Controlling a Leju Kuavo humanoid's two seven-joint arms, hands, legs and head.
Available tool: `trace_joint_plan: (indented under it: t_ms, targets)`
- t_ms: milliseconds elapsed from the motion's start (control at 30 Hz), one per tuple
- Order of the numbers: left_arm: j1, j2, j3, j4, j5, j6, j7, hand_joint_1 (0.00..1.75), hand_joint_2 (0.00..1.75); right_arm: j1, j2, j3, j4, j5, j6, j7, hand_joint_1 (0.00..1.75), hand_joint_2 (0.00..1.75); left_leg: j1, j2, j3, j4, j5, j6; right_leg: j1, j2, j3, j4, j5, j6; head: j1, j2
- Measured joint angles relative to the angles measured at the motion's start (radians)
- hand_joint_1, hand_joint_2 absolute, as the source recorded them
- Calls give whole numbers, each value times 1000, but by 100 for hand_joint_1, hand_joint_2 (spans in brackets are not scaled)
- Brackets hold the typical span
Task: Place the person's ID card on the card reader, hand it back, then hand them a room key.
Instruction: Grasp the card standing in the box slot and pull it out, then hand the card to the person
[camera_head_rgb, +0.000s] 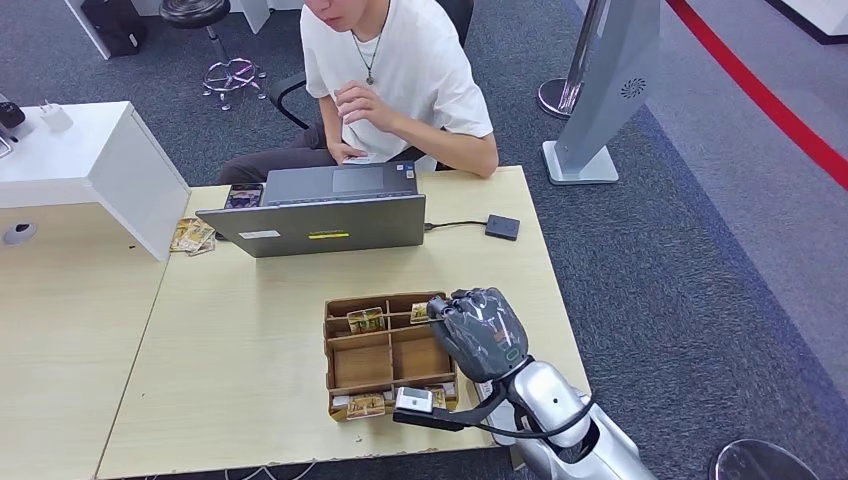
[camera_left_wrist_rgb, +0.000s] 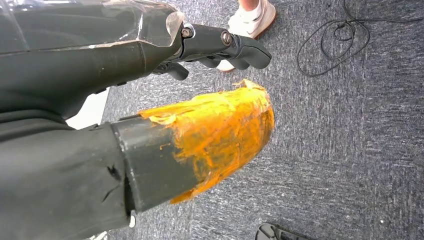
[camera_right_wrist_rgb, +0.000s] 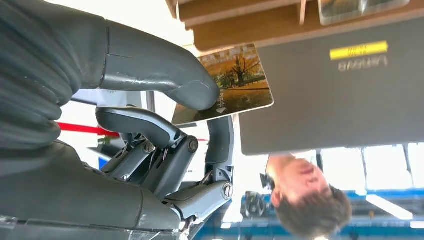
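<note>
My right hand (camera_head_rgb: 478, 330) hovers over the right end of the wooden organiser tray (camera_head_rgb: 362, 366), near the table's front edge. In the right wrist view the hand (camera_right_wrist_rgb: 150, 100) pinches a card with an autumn tree picture (camera_right_wrist_rgb: 240, 80) between thumb and a finger, just beside the tray (camera_right_wrist_rgb: 240, 20). Other such cards (camera_head_rgb: 366, 320) lie in the tray's compartments. The small black card reader (camera_head_rgb: 502, 227) lies further back, cabled to the grey laptop (camera_head_rgb: 320, 215). A person in a white shirt (camera_head_rgb: 400, 70) sits behind the laptop. My left hand (camera_left_wrist_rgb: 150, 145) hangs over the carpet, holding nothing, its fingers (camera_left_wrist_rgb: 225, 45) apart from the orange-taped thumb.
A white desk unit (camera_head_rgb: 90, 160) stands at the back left, with loose cards (camera_head_rgb: 193, 235) beside it. On the carpet beyond the table stand a stool (camera_head_rgb: 200, 15) and a grey sign stand (camera_head_rgb: 610, 90). A shoe (camera_left_wrist_rgb: 250, 15) and a cable (camera_left_wrist_rgb: 335, 35) lie near my left hand.
</note>
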Motion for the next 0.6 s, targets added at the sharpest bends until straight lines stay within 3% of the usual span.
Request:
trace_joint_plan:
  t_ms: [400, 600]
  targets:
    - [0, -4, 10, 0, -3, 6, -2, 0, 0, 47, -12, -36, -124, 3, -116, -29, 175, 175, 0, 0, 0, 0, 0, 0, 0, 0, 0, 0, 0, 0, 0, 0]
    - [0, -4, 10, 0, -16, 6, -2, 0, 0, 40, 17, -50, -131, 35, -174, -42, 175, 175, 0, 0, -1, 0, 0, 0, 0, 0, 0, 0, 0, 0, 0, 0]
